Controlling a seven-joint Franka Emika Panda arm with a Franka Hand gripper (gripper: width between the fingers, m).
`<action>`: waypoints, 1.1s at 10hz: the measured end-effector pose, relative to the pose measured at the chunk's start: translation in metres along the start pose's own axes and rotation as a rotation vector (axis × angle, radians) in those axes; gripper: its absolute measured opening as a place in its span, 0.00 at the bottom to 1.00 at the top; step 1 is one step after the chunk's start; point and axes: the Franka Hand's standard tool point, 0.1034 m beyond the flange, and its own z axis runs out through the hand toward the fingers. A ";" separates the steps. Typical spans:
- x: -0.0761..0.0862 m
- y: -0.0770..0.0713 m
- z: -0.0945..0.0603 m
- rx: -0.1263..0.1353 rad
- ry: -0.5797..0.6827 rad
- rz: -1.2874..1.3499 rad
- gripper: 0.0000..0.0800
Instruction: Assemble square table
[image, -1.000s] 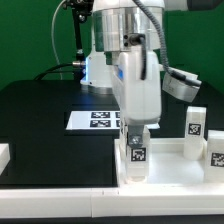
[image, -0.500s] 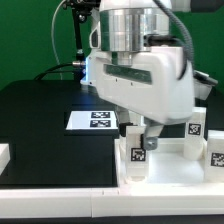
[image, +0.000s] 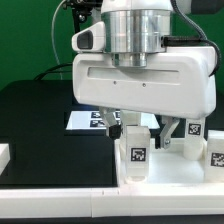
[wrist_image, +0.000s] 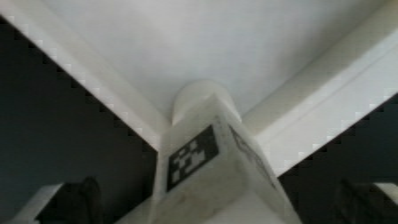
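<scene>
- My arm's white wrist housing (image: 145, 85) fills the upper and middle part of the exterior view, hiding much of the scene behind it.
- The black table (image: 40, 125) spreads across the left and centre of that view, with a green backdrop (image: 30, 35) above it at upper left.
- The square table slab (image: 165, 170) lies low in the frame, from the centre to the exterior view's right edge, flat on the black surface.
- The marker board (image: 88, 119) peeks out just under my housing, left of centre, its black tags partly covered.
- One tagged leg (image: 135, 152) stands upright on the slab's near-left corner, directly below my wrist; in the wrist view the same leg (wrist_image: 210, 150) rises up the middle of the picture, tag facing the camera.
- Two more tagged legs stand on the slab to the exterior view's right: one (image: 192, 135) beside my housing, another (image: 217, 150) at the frame's edge.
- A plain white block (image: 4, 155) sits at the lower left edge.
- My gripper (image: 140, 128) hangs over the upright leg with my fingers (wrist_image: 75, 200) spread wide, one on each side of it and apart from its sides; I hold nothing.
</scene>
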 end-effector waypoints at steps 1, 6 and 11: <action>0.000 0.000 0.000 0.000 0.000 -0.058 0.81; 0.002 -0.001 -0.002 -0.010 0.010 -0.334 0.69; 0.003 0.000 -0.001 -0.018 0.005 0.162 0.36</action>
